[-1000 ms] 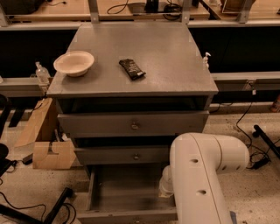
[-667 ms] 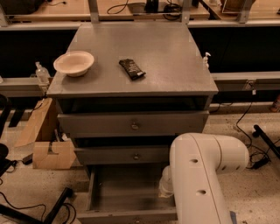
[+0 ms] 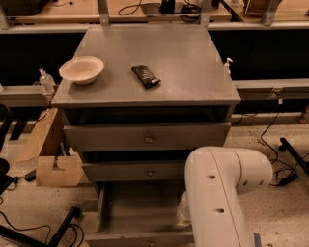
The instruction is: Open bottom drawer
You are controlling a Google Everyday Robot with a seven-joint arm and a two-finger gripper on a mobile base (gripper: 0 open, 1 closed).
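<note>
Only the arm has moved: the slim grey metal bottom drawer [image 3: 137, 212] stands open, the end effector [image 3: 184, 215] at its right side, grip state indiscernible.

grey bottom drawer [image 3: 139, 211], white arm [image 3: 218, 193] hiding jaws

Likely robotics lab or workshop: grey metal cabinet [image 3: 145, 72] amid wooden benches [image 3: 48, 9], loose cables [image 3: 263, 139] on speckled floor [image 3: 289, 217], cardboard box [image 3: 53, 170], white robot arm [image 3: 222, 193]; gripper hidden behind arm, low by cabinet.
</note>
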